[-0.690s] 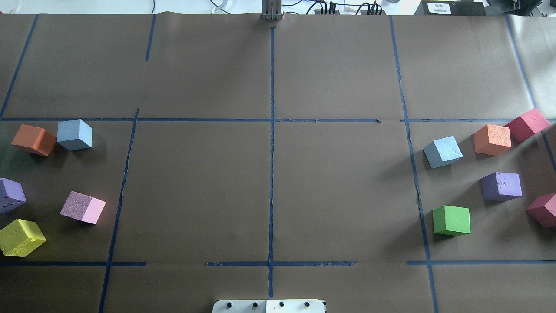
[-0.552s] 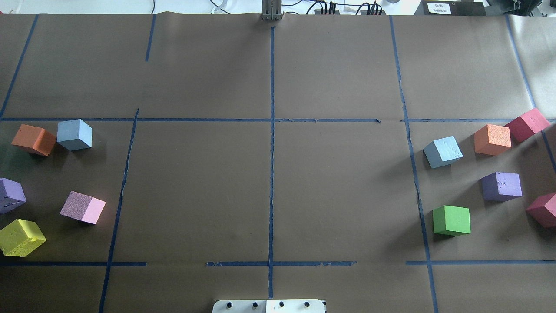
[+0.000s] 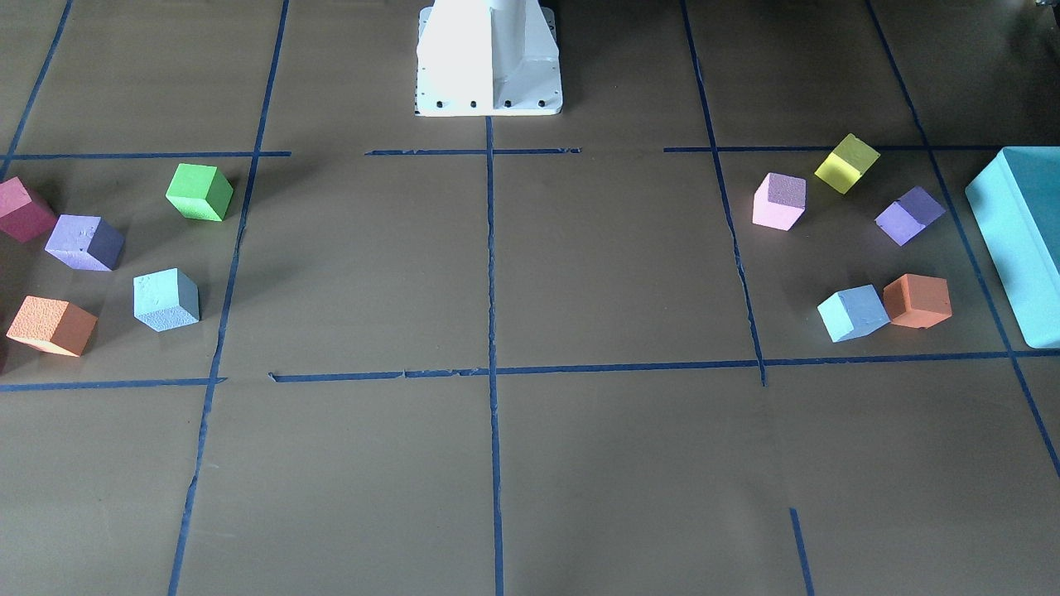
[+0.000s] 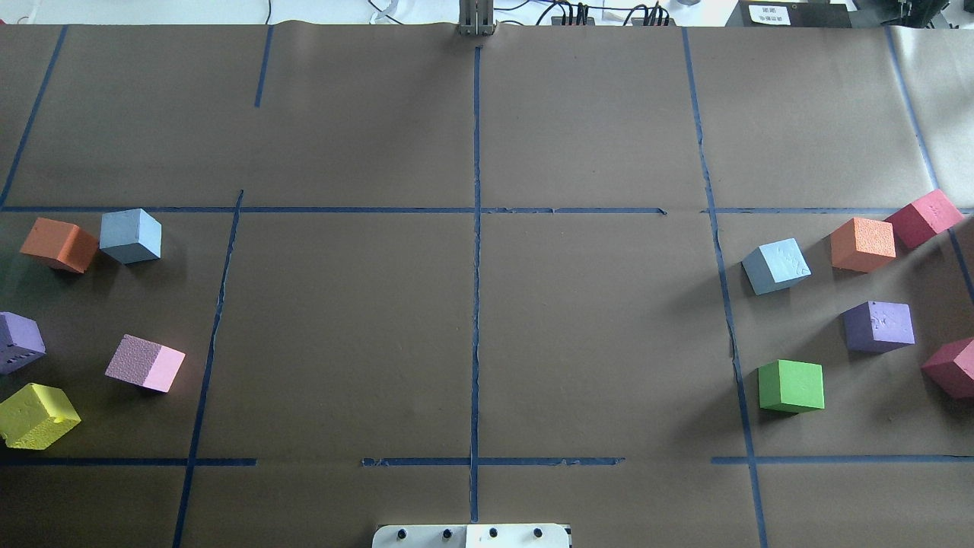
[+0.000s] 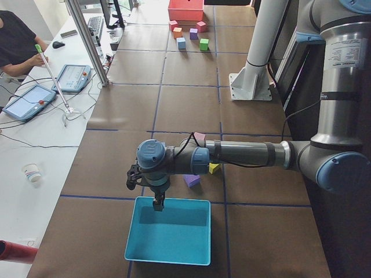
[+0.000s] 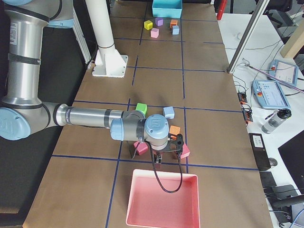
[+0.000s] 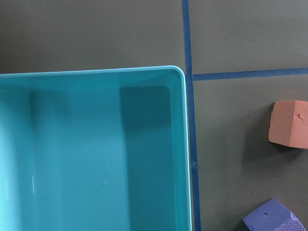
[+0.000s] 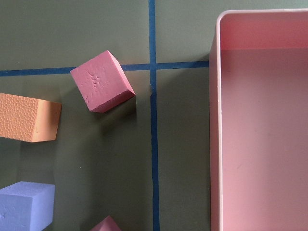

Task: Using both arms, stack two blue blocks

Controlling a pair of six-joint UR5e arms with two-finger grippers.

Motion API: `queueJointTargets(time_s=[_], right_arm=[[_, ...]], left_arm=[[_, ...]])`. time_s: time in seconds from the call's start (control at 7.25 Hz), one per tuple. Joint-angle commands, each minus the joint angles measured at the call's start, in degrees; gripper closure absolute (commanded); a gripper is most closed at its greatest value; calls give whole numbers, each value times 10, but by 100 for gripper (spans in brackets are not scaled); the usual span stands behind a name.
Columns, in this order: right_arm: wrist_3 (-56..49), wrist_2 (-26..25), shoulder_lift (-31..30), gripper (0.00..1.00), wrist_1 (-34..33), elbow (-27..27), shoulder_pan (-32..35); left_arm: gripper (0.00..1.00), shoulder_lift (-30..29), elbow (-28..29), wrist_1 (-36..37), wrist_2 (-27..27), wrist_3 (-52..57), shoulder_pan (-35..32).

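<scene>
Two pale blue blocks lie far apart on the brown table. One blue block [image 4: 131, 236] [image 3: 853, 313] sits on my left side next to an orange cube [image 4: 58, 244]. The other blue block [image 4: 776, 266] [image 3: 166, 299] [image 6: 168, 112] sits on my right side. My left gripper [image 5: 157, 204] hangs over the teal box [image 5: 168, 231], away from the blocks. My right gripper [image 6: 158, 159] hangs by the pink tray [image 6: 161, 199], above the red cubes. Both show only in the side views, so I cannot tell whether they are open or shut. Neither wrist view shows a blue block.
On my left side lie purple [image 4: 19, 341], pink [image 4: 144, 363] and yellow [image 4: 36, 415] cubes. On my right side lie orange [image 4: 862, 243], purple [image 4: 879, 326], green [image 4: 791, 386] and two red cubes [image 4: 924, 217]. The white pedestal [image 3: 489, 58] stands at the near middle edge.
</scene>
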Motion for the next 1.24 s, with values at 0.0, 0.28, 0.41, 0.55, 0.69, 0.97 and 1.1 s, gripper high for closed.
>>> queueJointTargets(time_s=[0.0,0.28,0.41,0.55,0.69,0.97,1.1], right_arm=[[-1,-1,2,0,0,1,0],[0,0,6,0,0,5,0],[2,0,8,0,1,12,0],[7,0,9,0,1,17,0],[7,1,24,0,1,19,0],[74,13,57,0,0,11,-1],[81,18,59,0,9,27,-11]], left_arm=[[0,3,0,-2,-1,0,0],[0,3,-2,-2,0,0,0],[0,3,-3,-2,0,0,0],[0,3,-5,-2,-1,0,1],[0,3,-4,-2,-3,0,0],[0,3,-7,-2,-3,0,0],[0,3,-7,-2,-3,0,0]])
